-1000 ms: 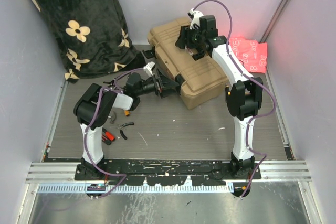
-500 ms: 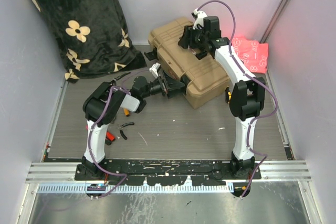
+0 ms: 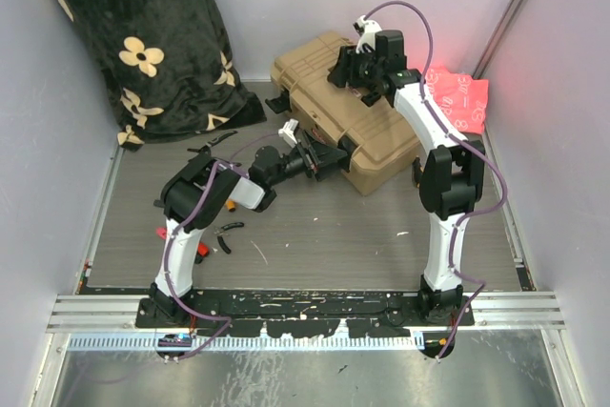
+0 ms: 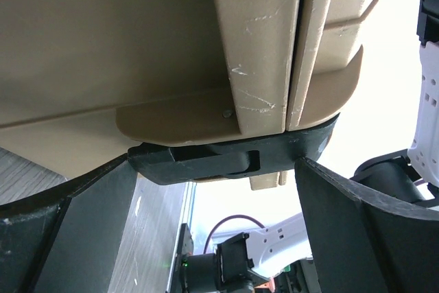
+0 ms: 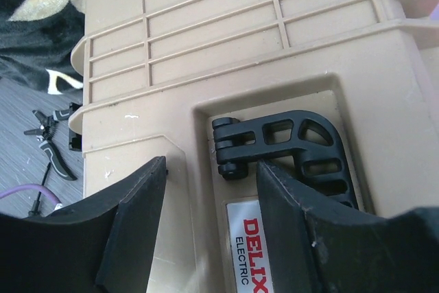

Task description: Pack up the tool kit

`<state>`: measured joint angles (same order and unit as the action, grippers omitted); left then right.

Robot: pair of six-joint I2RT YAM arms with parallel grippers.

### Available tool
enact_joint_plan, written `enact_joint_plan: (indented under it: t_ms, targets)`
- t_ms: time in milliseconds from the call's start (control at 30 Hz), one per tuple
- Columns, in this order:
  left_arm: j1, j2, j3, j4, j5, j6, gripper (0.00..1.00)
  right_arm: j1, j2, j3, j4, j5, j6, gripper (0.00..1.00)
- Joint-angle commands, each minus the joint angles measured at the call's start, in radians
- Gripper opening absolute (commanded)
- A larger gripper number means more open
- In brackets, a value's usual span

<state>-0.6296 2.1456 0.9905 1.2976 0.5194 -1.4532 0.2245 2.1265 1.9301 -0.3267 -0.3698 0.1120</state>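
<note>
The tan toolbox (image 3: 379,140) lies closed at the back middle of the table, ribbed lid (image 5: 206,32) up. My left gripper (image 3: 330,155) is at its near left side; in the left wrist view it (image 4: 216,169) stands wide open with a black latch (image 4: 206,162) at its fingertips below the tan shell (image 4: 137,46). My right gripper (image 3: 355,71) hovers over the lid. Its jaws (image 5: 209,197) stand apart astride one end of the folded black handle, the right finger over the handle (image 5: 302,142). Black-handled pliers (image 3: 227,232) and red- and orange-handled tools (image 3: 195,250) lie loose near the left arm.
A black floral blanket (image 3: 143,35) fills the back left corner. A pink patterned cloth (image 3: 457,97) lies to the right of the toolbox. More small pliers (image 5: 51,152) lie on the grey table (image 3: 315,235) left of the box. Purple walls close in both sides.
My left arm has stretched right, up to the toolbox's near side. The toolbox has slid a little to the right. The right gripper followed it and its jaws narrowed slightly.
</note>
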Motion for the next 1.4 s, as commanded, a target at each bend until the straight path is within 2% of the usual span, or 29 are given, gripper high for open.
enact_joint_plan:
  t_ms: [0, 367, 500, 800, 1367]
  targets:
    - [-0.028, 0.004, 0.074, 0.069, -0.133, -0.033, 0.98, -0.036, 0.229, -0.234, -0.660, 0.179, -0.037, 0.60]
    - [-0.031, -0.158, 0.052, 0.130, -0.146, -0.069, 0.99, -0.036, 0.220, -0.292, -0.633, 0.177, -0.047, 0.59]
    - [-0.031, -0.191, 0.049, 0.132, -0.150, -0.083, 0.92, -0.037, 0.218, -0.299, -0.632, 0.180, -0.048, 0.59]
    - [-0.031, -0.252, 0.037, 0.132, -0.148, -0.098, 0.67, -0.037, 0.215, -0.307, -0.623, 0.181, -0.042, 0.59]
    - [0.006, -0.393, -0.030, 0.132, -0.072, -0.122, 0.70, -0.035, 0.226, -0.310, -0.615, 0.179, -0.039, 0.58]
